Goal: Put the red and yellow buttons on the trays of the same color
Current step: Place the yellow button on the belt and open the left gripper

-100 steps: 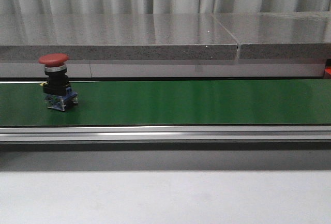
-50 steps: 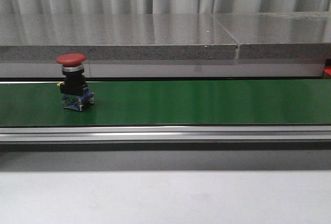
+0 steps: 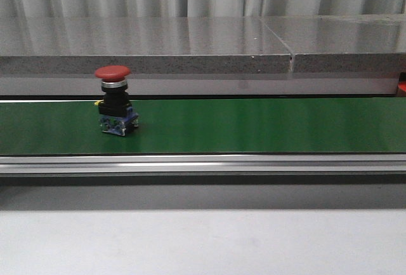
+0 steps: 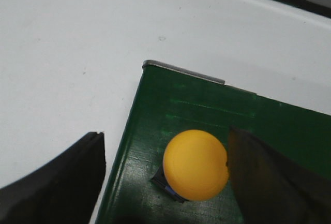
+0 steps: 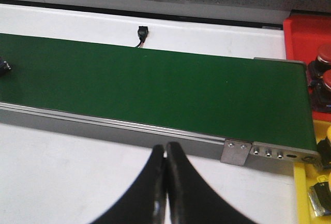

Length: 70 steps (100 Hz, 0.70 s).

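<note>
The task looks partly done. In the right wrist view a red tray stands beyond the end of the green conveyor belt and already holds at least two red-capped buttons, while a yellow tray next to it holds what appear to be more button bodies, too cropped to count.

Two buttons remain on the belt. A red button stands upright on the belt's left part in the front view, about midway across its width. A yellow button sits close to a corner of the belt in the left wrist view, near the belt's metal end strip.

The left hand hangs over the yellow button with its fingers spread wide, one on each side of the cap; one finger seems very near the cap, though contact cannot be confirmed. The right hand is pressed together, empty, above the white tabletop on the near side of the belt rail.

Compared with the earlier front frames, the red button has travelled to the right along the belt, staying upright, which suggests the belt is running. Both buttons are yet to be carried to their trays.
</note>
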### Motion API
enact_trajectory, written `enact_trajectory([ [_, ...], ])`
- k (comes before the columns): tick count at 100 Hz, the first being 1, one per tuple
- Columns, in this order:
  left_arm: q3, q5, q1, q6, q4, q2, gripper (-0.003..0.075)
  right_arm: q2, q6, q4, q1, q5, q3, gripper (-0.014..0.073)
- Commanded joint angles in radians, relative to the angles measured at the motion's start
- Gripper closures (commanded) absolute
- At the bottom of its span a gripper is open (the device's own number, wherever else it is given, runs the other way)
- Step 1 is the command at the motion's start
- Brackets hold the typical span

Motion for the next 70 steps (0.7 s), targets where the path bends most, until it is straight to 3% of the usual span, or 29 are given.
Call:
enact_trajectory([
  [1, -0.033, -0.027, -0.030, 0.051, -0.007, -0.080, 0.0307, 0.007, -0.008, -0.004, 0.001, -0.064, -0.023, 0.0578],
  [10, -0.033, 0.003, -0.076, 0.060, -0.007, -0.131, 0.0419, 0.007, -0.008, -0.004, 0.001, -0.064, -0.023, 0.0578],
  [27, -0.031, 0.048, -0.181, 0.070, -0.007, -0.205, 0.0743, 0.007, -0.008, -0.004, 0.001, -0.065, -0.023, 0.0578],
  [70, -0.031, 0.126, -0.361, 0.073, -0.007, -0.362, 0.0741, 0.007, -0.008, -0.004, 0.001, -0.065, -0.023, 0.0578],
])
